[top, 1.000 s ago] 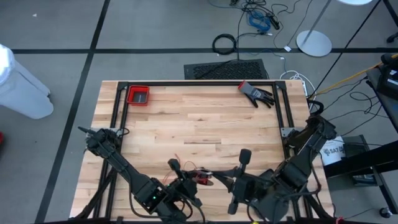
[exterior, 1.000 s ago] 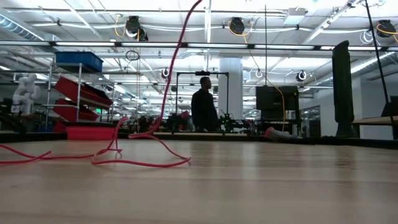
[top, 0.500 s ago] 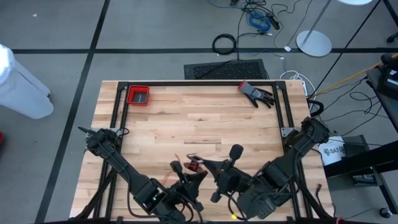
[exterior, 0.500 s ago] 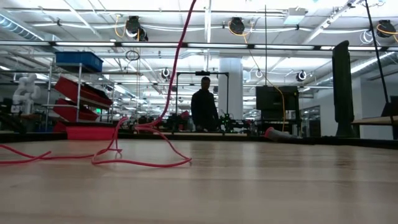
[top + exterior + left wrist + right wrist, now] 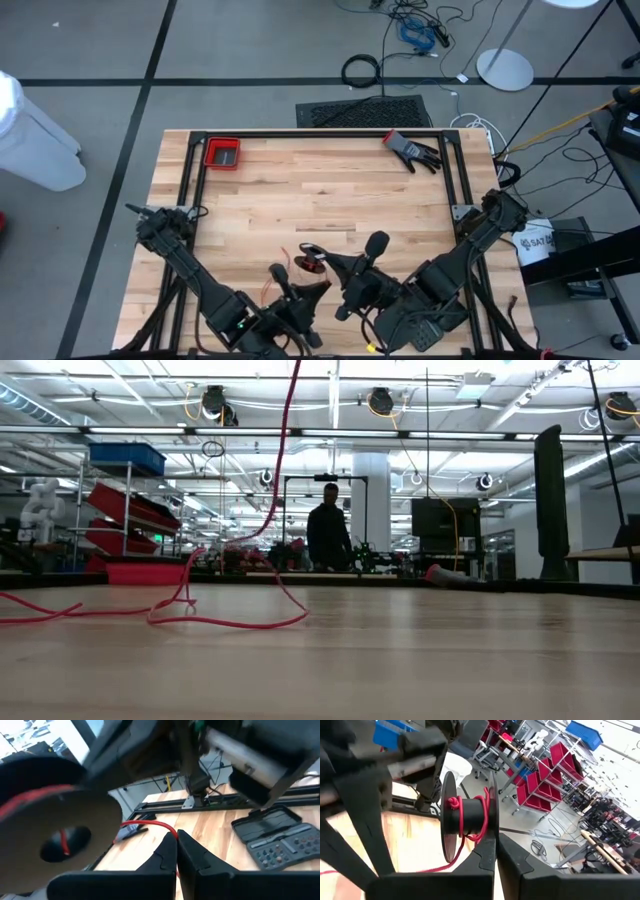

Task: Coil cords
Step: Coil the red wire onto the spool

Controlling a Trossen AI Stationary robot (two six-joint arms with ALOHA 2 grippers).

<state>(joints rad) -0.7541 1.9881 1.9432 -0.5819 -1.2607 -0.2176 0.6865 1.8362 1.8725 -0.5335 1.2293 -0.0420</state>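
1. The right gripper [image 5: 318,263], in the lower centre of the high view, pinches a black spool [image 5: 465,815] wound with red cord [image 5: 225,622].
2. Loose cord trails across the table [image 5: 330,190], lower left in the low view.
3. The left gripper [image 5: 290,290], just below, is pressed together on the red cord.

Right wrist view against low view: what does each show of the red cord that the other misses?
Only the right wrist view shows the black spool with cord wound round its core, right in front of the shut right pincer. Only the low view shows the slack lying in loose loops on the wooden table, one strand rising out of frame, with a person standing far behind. Both show the same thin red cord, partly wound and partly loose.
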